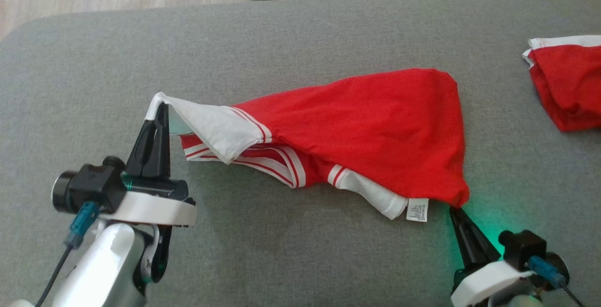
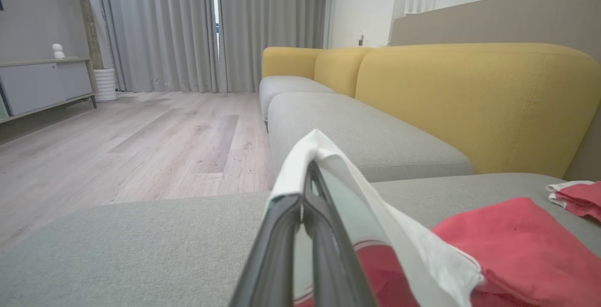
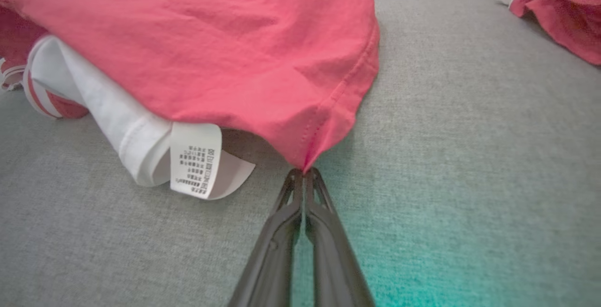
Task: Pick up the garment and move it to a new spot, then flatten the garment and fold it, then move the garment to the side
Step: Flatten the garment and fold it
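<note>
Garment (image 1: 366,124), a red shirt with white striped trim, lies bunched on the grey sofa cushion (image 1: 281,34), with its left end raised off the fabric and the rest resting on the seat. Your left gripper (image 1: 162,107) has its fingers pressed together on a white edge of the shirt, which drapes over the fingertips in the left wrist view. Your right gripper (image 1: 454,211) is pressed together on the very point of the red hem corner (image 3: 307,159), low against the cushion, just beside the care label (image 1: 417,210). I judge the right-hand hold to be the weak point: only a small tip of the seam sits between the fingers, and a firm pull or quick lift could draw it out and drop that side. The two holds also appear mismatched, white trim at one end and body hem at the other, so the shirt may hang skewed and twisted rather than spread, which would complicate flattening. Layers are doubled underneath, and I cannot tell whether the left pinch takes one layer or several. Note the second red garment (image 1: 568,86) at the far right; carrying toward it risks dragging or overlapping the two.
</note>
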### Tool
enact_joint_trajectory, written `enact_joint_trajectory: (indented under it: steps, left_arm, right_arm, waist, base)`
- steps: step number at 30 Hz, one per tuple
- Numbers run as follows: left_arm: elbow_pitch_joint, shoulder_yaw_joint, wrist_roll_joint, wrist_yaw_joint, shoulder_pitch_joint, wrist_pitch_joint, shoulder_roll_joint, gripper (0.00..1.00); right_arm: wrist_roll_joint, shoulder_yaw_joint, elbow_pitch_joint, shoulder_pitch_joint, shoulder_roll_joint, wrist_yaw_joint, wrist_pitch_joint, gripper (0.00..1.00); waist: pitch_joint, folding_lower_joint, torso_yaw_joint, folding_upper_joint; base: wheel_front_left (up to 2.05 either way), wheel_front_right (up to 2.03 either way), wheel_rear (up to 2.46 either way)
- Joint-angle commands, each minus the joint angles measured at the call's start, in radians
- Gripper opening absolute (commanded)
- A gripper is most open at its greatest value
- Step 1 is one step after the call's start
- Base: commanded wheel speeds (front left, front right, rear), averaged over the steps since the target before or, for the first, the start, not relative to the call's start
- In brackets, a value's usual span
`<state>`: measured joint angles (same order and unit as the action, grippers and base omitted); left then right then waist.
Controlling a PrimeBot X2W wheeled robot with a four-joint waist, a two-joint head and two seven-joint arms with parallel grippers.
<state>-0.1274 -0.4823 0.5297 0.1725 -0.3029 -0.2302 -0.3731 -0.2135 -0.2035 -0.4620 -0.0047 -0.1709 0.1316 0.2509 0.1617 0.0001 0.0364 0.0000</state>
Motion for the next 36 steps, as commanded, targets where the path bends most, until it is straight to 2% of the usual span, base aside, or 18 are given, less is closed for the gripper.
enact_joint_trajectory:
  steps: [1, 6, 13, 20, 26, 30, 36]
  left_arm:
    - [0.030, 0.047, 0.005, 0.007, -0.057, -0.008, -0.034, 0.00]
    - [0.041, 0.058, 0.002, 0.003, -0.062, -0.015, -0.041, 0.00]
    - [0.073, 0.086, 0.002, -0.043, -0.124, -0.023, -0.073, 0.00]
    - [0.151, 0.128, 0.000, -0.078, -0.237, -0.019, -0.118, 0.00]
    - [0.227, 0.143, -0.017, -0.126, -0.430, 0.033, -0.166, 0.00]
    - [0.195, 0.133, -0.016, -0.168, -0.585, 0.049, -0.148, 0.00]
    - [-0.041, 0.113, 0.032, -0.235, -0.820, 0.090, -0.083, 0.00]
  right_arm:
    - [0.011, -0.013, 0.032, -0.024, -0.015, -0.001, 0.011, 0.00]
    - [0.035, 0.048, 0.115, -0.014, -0.016, -0.001, 0.011, 0.00]
    - [0.024, 0.194, 0.293, -0.031, -0.006, -0.001, 0.011, 0.00]
    - [-0.027, 0.260, 0.389, -0.159, -0.076, -0.001, 0.005, 0.00]
    - [-0.064, 0.305, 0.517, -0.359, -0.154, -0.001, -0.099, 0.00]
    - [-0.061, 0.295, 0.510, -0.504, -0.207, -0.001, -0.172, 0.00]
    - [-0.094, 0.194, 0.375, -0.714, -0.248, -0.001, -0.249, 0.00]
  waist:
    - [-0.002, -0.0001, -0.003, 0.0000]
    - [-0.041, -0.0001, -0.014, 0.0000]
    - [-0.144, -0.0001, -0.035, 0.0000]
    - [-0.199, -0.0001, -0.053, 0.0000]
    - [-0.210, -0.0001, -0.059, 0.0000]
    - [-0.188, -0.0001, -0.049, 0.0000]
    - [-0.074, -0.0001, -0.043, 0.0000]
  base:
    - [0.00, 0.00, 0.00]
    - [0.00, 0.00, 0.00]
    - [0.00, 0.00, 0.00]
    - [0.00, 0.00, 0.00]
    - [0.00, 0.00, 0.00]
    - [0.00, 0.00, 0.00]
    - [0.00, 0.00, 0.00]
